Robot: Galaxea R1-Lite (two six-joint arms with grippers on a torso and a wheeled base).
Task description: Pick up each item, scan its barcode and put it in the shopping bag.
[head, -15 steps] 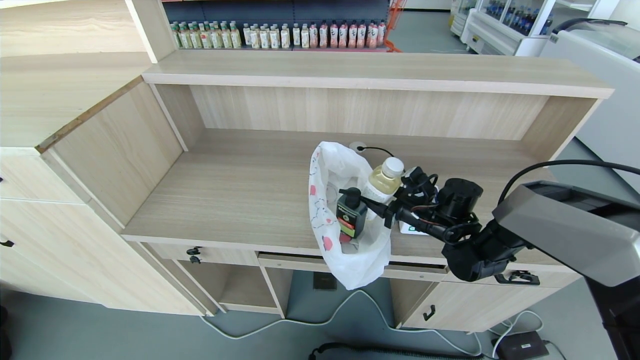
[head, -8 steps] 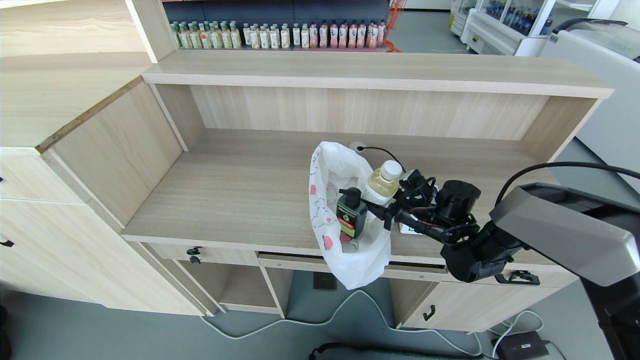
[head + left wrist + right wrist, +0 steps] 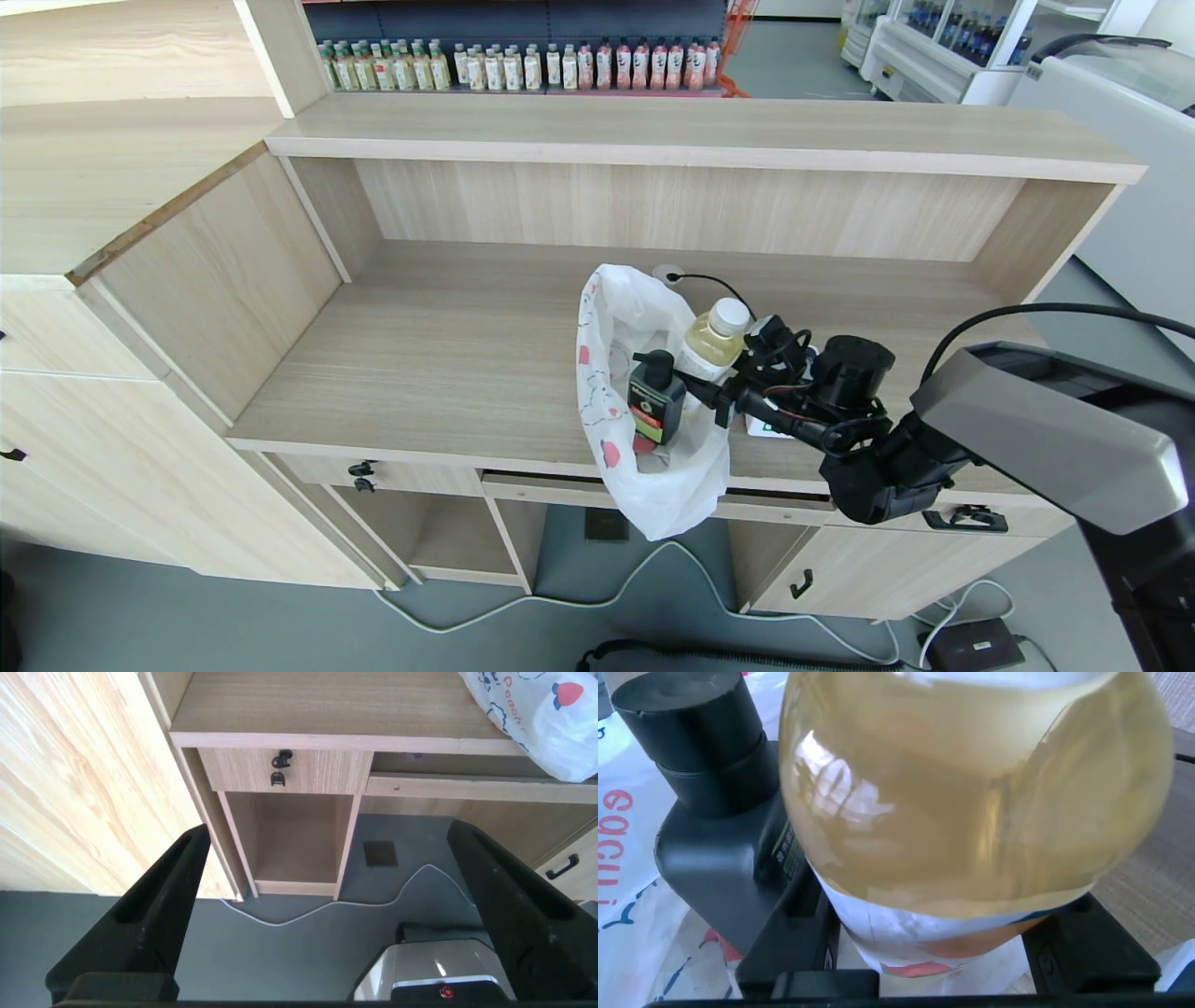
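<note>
A white shopping bag [image 3: 624,411] with red prints stands open at the counter's front edge, its lower part hanging over the edge. Inside it sits a black pump bottle [image 3: 655,403]. My right gripper [image 3: 711,392] is shut on a bottle of yellowish drink [image 3: 714,341] with a white cap, held upright at the bag's right rim, beside the pump bottle. In the right wrist view the drink bottle [image 3: 971,812] is close up, the pump bottle [image 3: 719,812] and bag [image 3: 635,868] behind it. My left gripper [image 3: 327,915] is held open in front of the counter, and a corner of the bag [image 3: 551,719] shows above it.
A small white device with a green mark [image 3: 766,427] lies on the counter under my right wrist. A black cable [image 3: 705,278] runs from a hole behind the bag. The wooden counter [image 3: 448,355] has free room left of the bag, under an upper shelf [image 3: 691,131].
My right gripper has barely shifted the drink bottle. The bag and the pump bottle have stayed put.
</note>
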